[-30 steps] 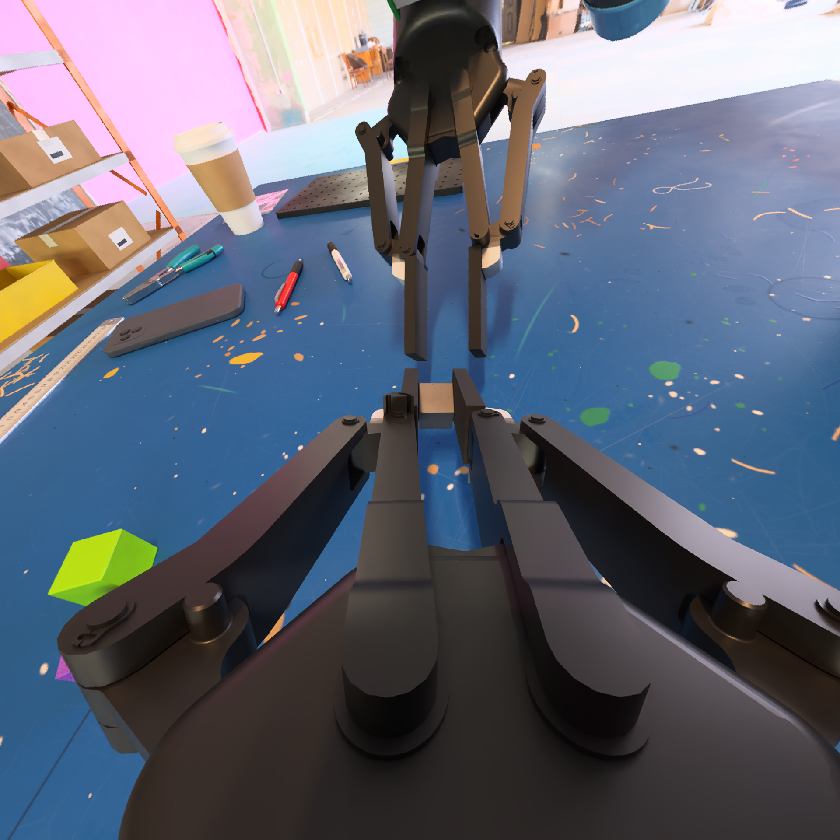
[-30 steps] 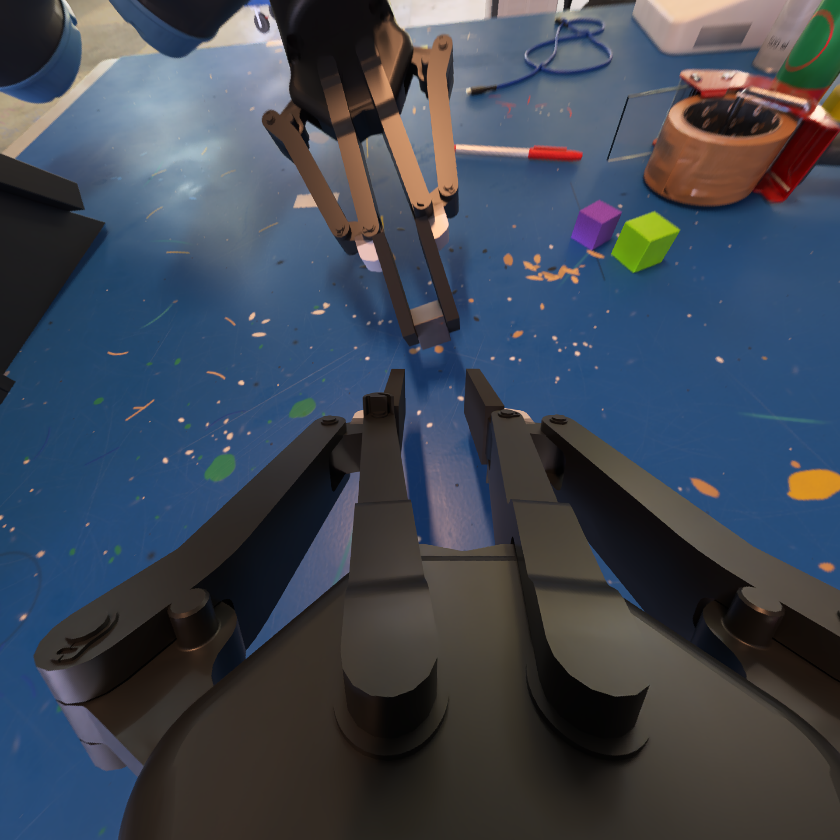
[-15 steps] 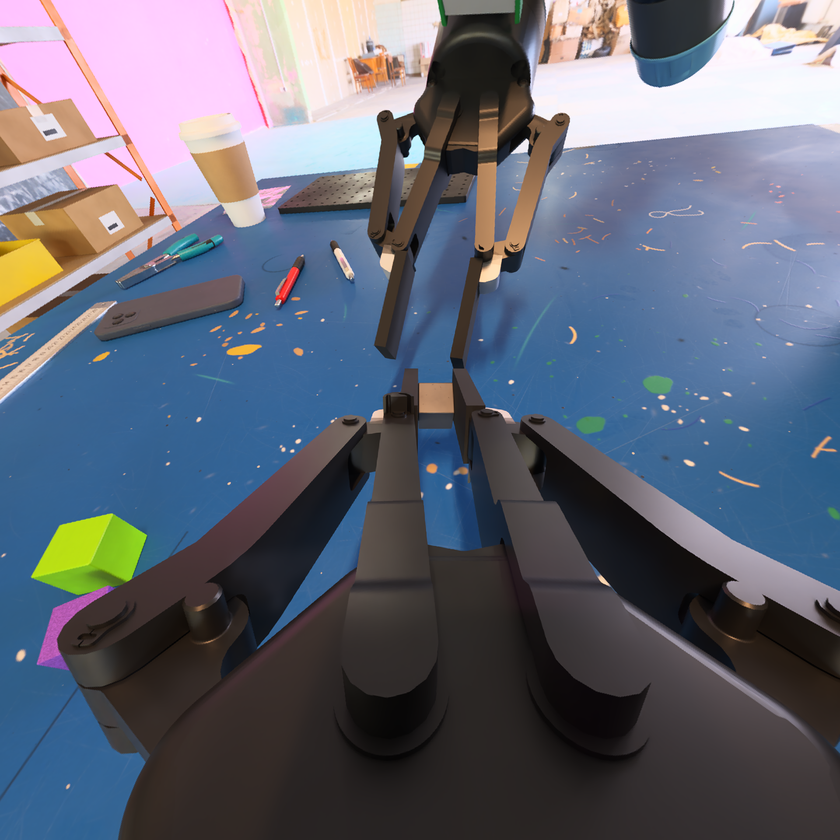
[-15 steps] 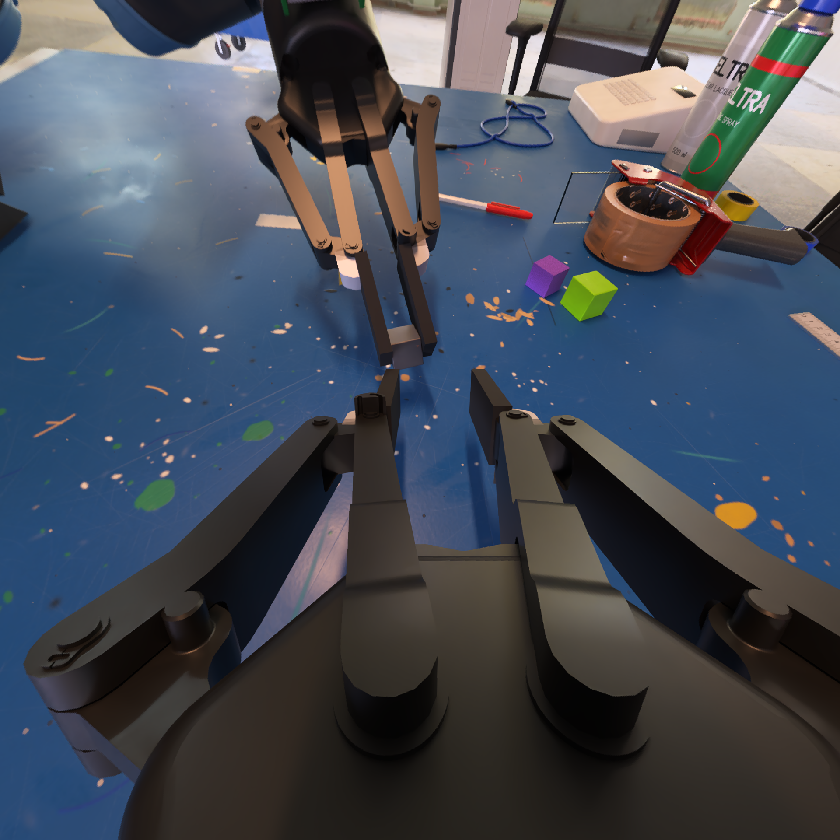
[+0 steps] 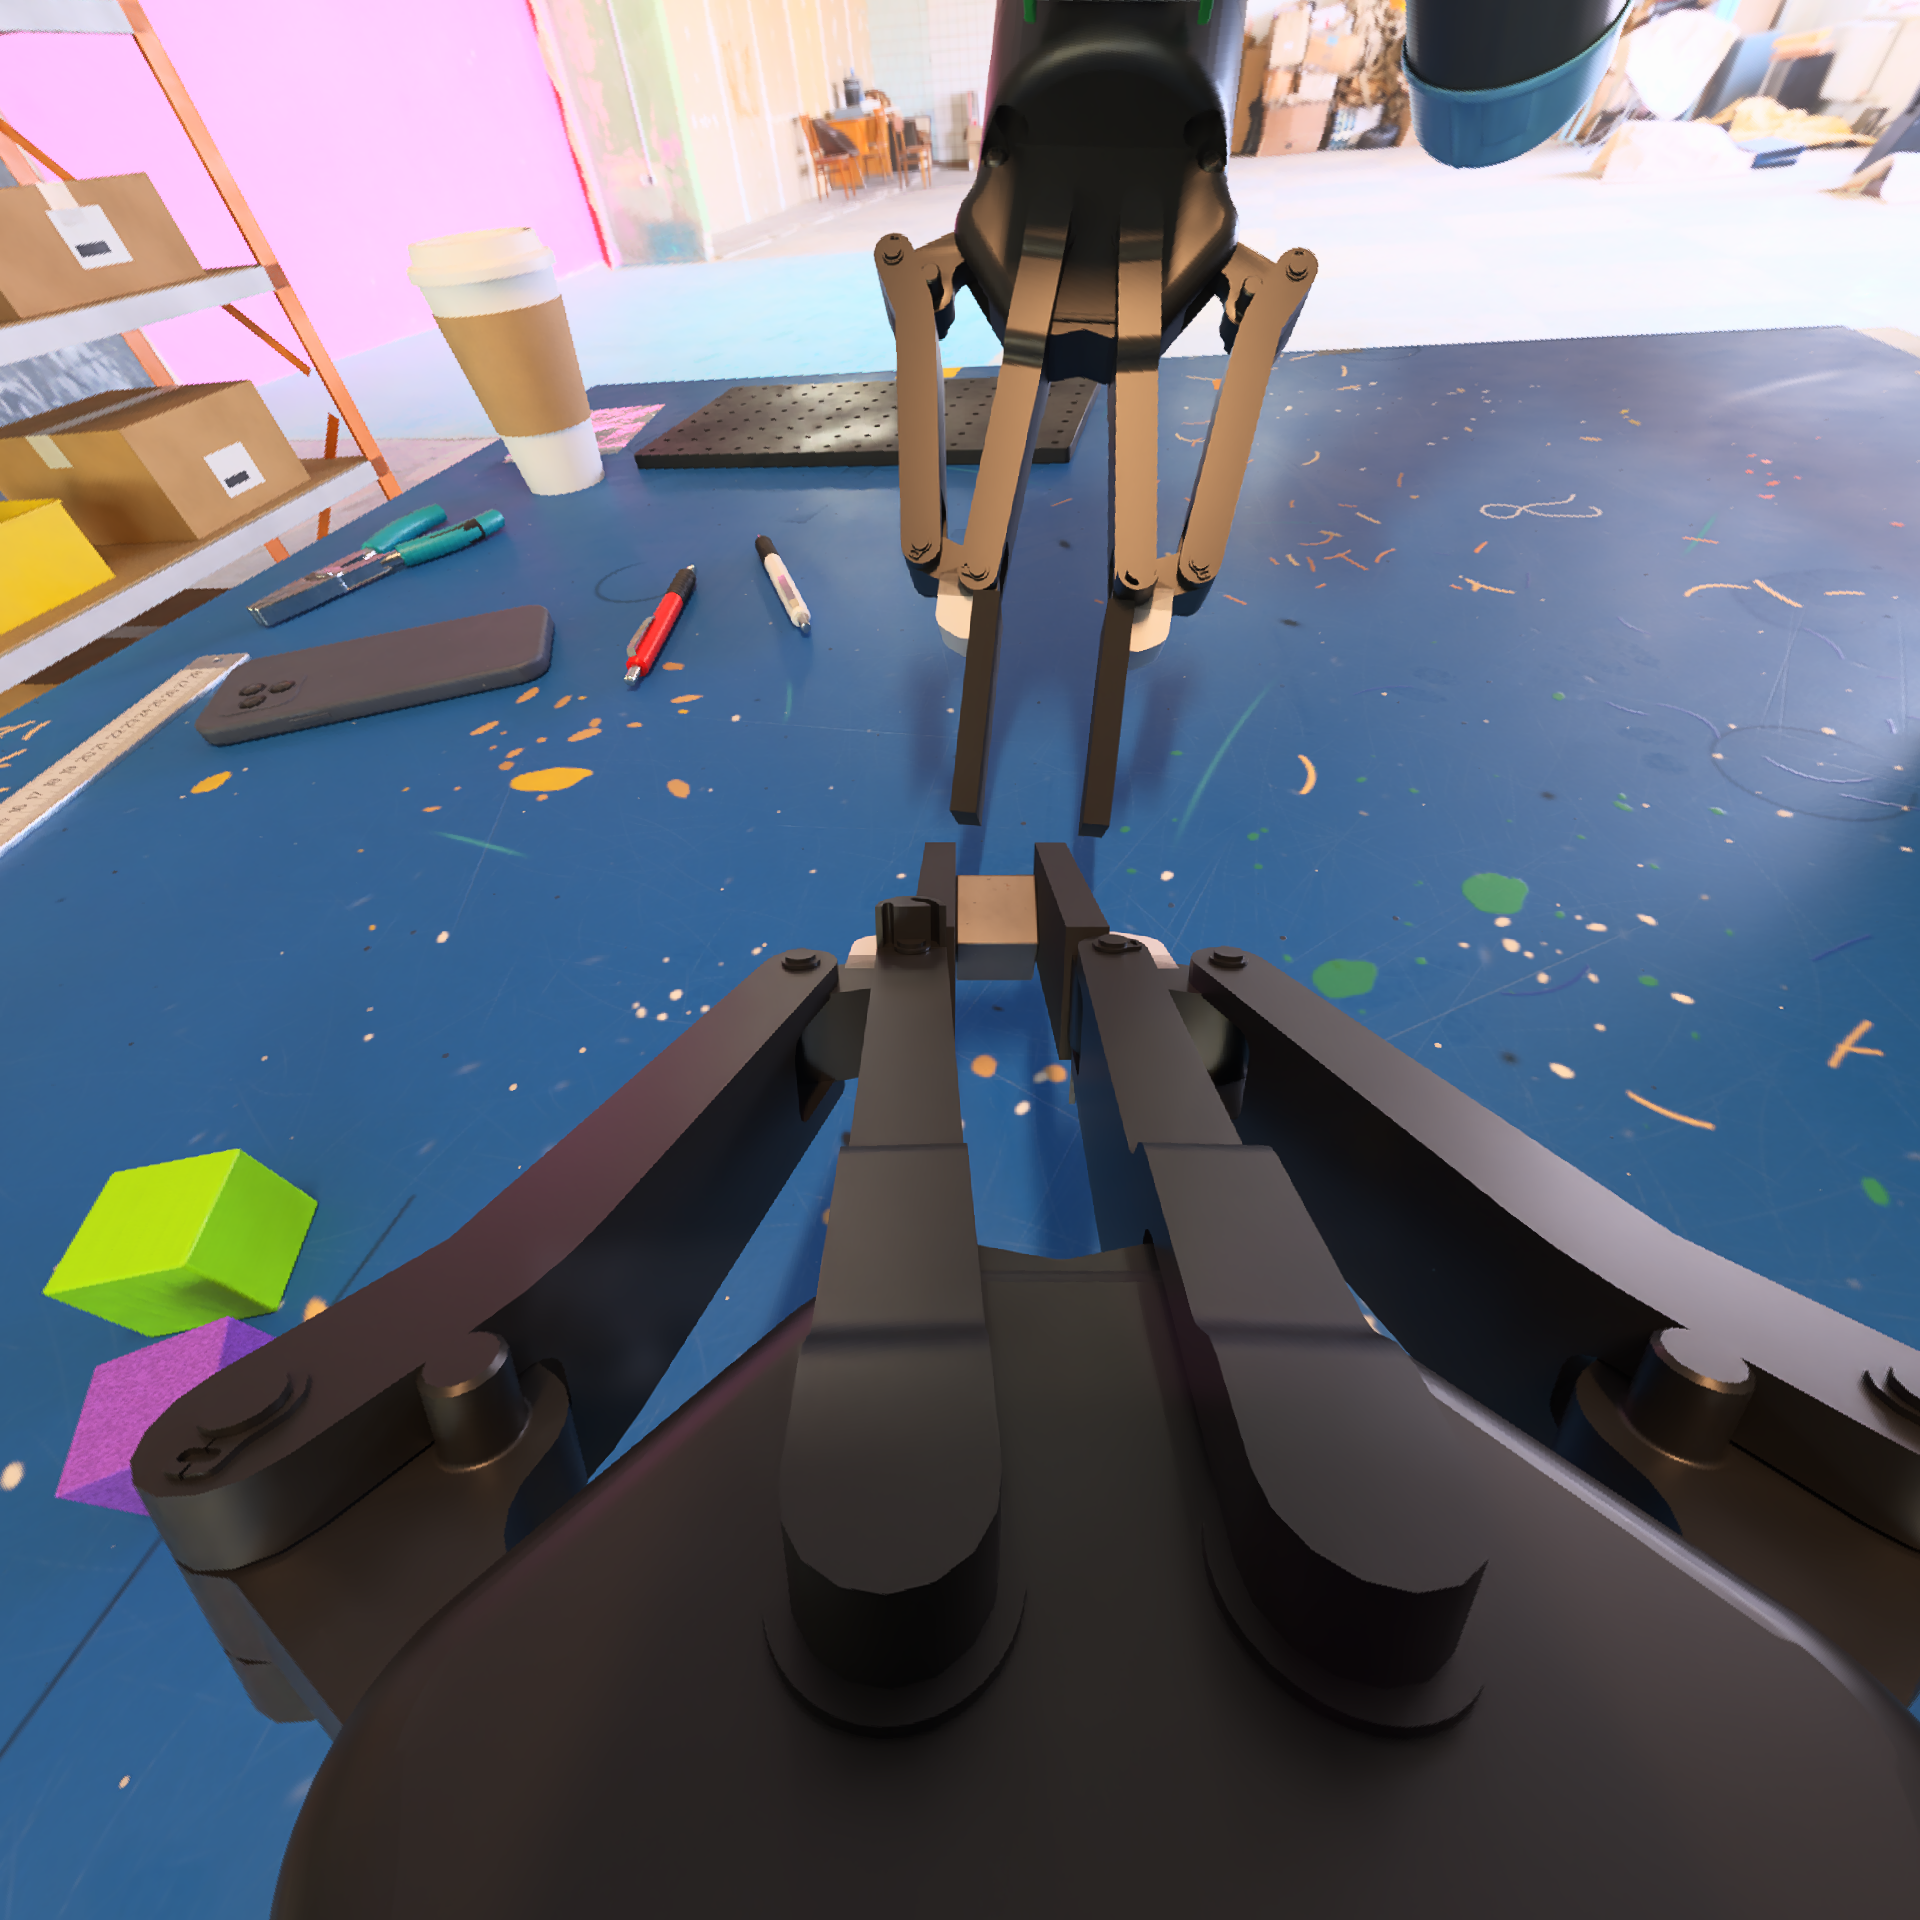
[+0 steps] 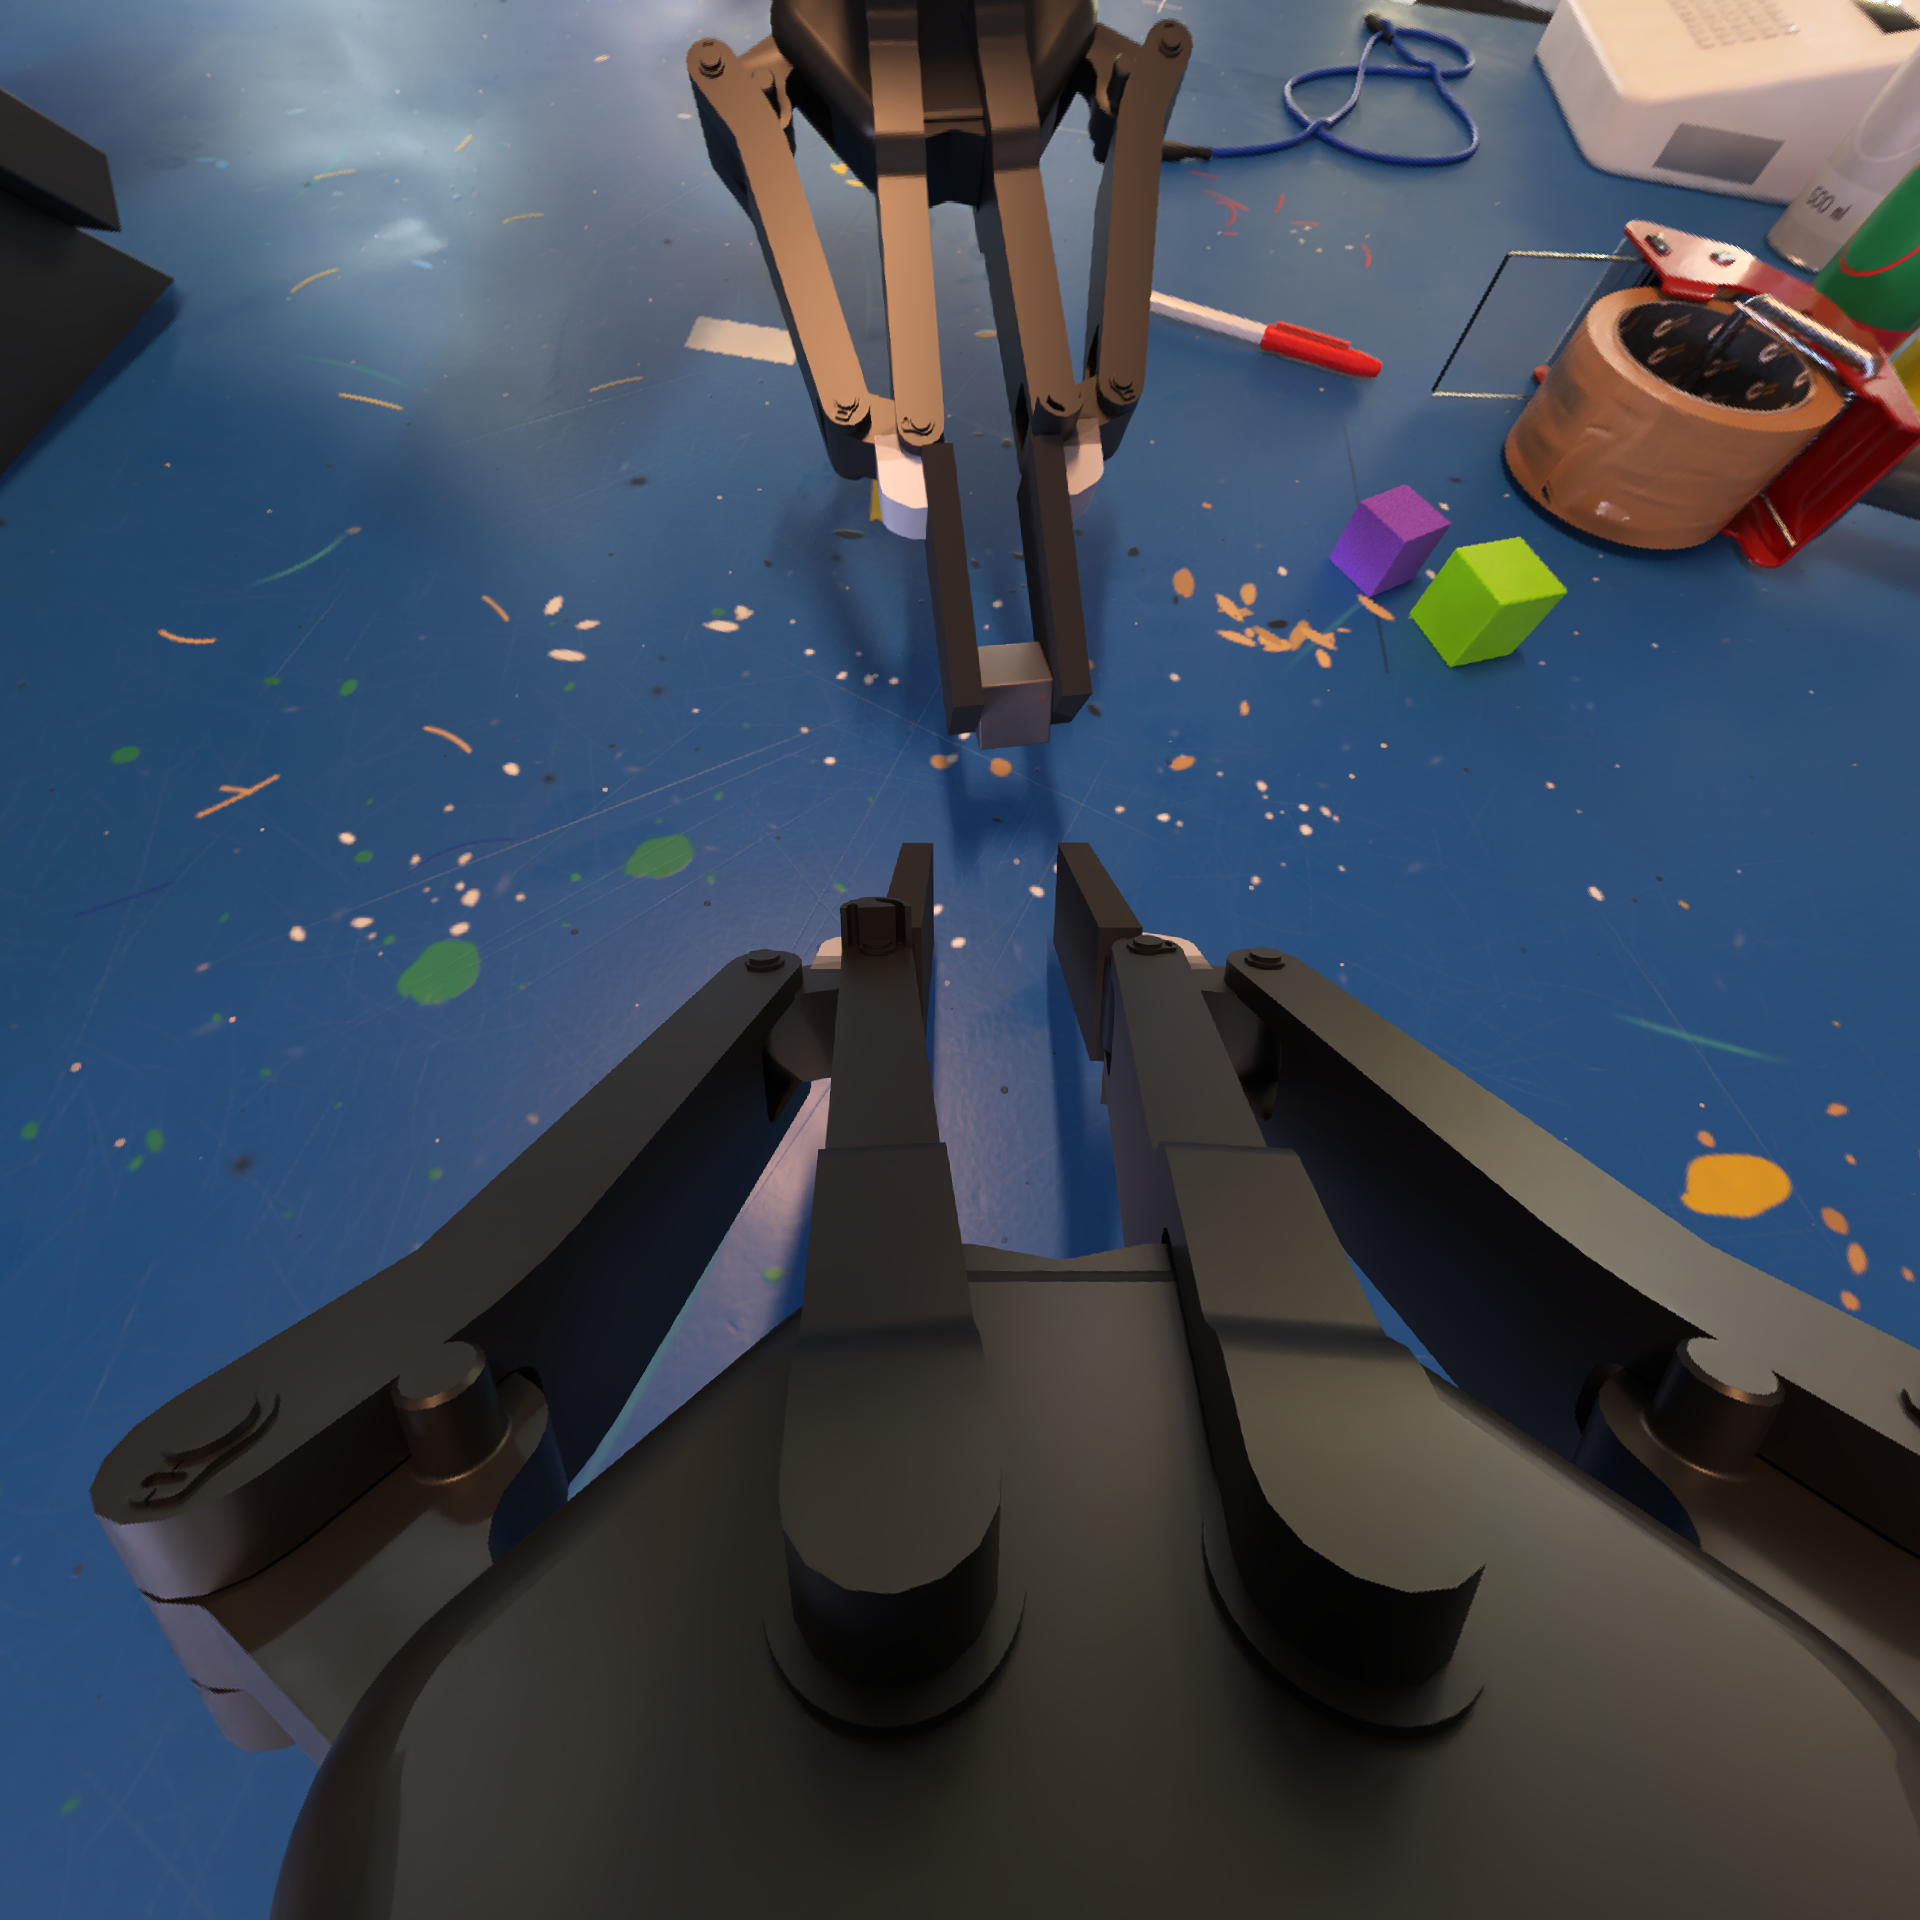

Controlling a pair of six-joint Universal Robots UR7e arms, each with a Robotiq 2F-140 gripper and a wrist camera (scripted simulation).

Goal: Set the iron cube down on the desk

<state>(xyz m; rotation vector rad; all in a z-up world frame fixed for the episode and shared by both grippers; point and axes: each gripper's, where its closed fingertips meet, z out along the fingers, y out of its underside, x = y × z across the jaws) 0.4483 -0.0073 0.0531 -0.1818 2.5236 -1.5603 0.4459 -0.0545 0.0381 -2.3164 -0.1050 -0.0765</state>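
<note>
Iron cube (image 5: 995,912) was pinched between the 2 fingers of the left gripper (image 5: 995,883), just above the desk (image 5: 1558,727). Cube should be lowered flat until touching before release. Right gripper (image 6: 992,883) was held spread and empty, facing the cube, pitched down toward it.

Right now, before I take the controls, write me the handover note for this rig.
Left claw: shut on the iron cube, gripped at the fingertips.
Right claw: open, empty, facing the left one with a gap between them.
Cube: the right wrist view puts it low over the blue desk, its shadow close beneath; contact cannot be confirmed.
Nearby: green cube and purple cube sit off to one side, clear of the drop spot.
Done: cube grasped and brought over bare desk.
Left: lower until it rests, open the left claw, withdraw.
</note>
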